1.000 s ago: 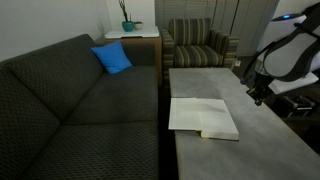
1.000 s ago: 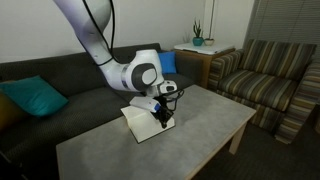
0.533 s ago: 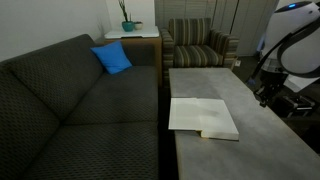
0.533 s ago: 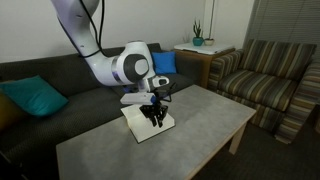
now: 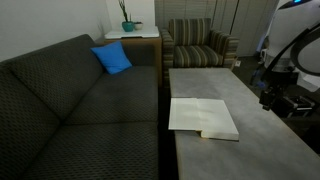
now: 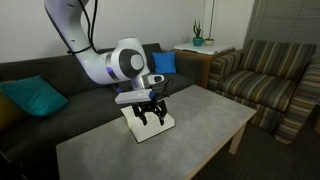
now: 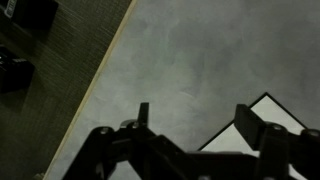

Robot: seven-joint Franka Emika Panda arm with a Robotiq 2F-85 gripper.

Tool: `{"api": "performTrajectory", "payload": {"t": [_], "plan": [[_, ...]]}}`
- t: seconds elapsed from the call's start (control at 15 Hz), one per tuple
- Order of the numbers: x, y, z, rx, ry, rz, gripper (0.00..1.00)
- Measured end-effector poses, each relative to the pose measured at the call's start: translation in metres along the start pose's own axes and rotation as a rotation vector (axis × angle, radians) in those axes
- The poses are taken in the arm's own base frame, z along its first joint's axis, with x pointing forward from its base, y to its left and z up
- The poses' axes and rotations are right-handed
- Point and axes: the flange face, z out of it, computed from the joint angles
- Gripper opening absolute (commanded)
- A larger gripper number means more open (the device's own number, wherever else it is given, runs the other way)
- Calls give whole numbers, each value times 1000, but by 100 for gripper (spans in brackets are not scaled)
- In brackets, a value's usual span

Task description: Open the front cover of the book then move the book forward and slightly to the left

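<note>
Book, large thin hardcover with white pages (image 5: 203,117), lies opened flat, white faces up, on grey rectangular coffee table (image 5: 270,150), on the part of the top nearest the dark grey fabric sofa (image 5: 70,100). Nothing is touching it. Black two-finger gripper (image 6: 151,117) hangs above the tabletop, fingers spread wide and pointing down, holding nothing. Wrist view: mostly bare grey top under the fingers, with one white corner of the book by one finger (image 7: 250,125). White robot arm (image 6: 75,35) arches down from the upper edge, with a big rounded joint just above the wrist. Blue square cushion (image 5: 112,58) sits at the sofa's far end. Striped armchair (image 5: 200,45) stands beyond the table.
</note>
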Motion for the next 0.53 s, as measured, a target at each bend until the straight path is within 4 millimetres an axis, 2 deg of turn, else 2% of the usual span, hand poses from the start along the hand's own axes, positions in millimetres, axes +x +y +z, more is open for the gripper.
{"api": "performTrajectory", "payload": {"t": [0.53], "plan": [[-8,-3,5,-6,-8,-73,100]]}}
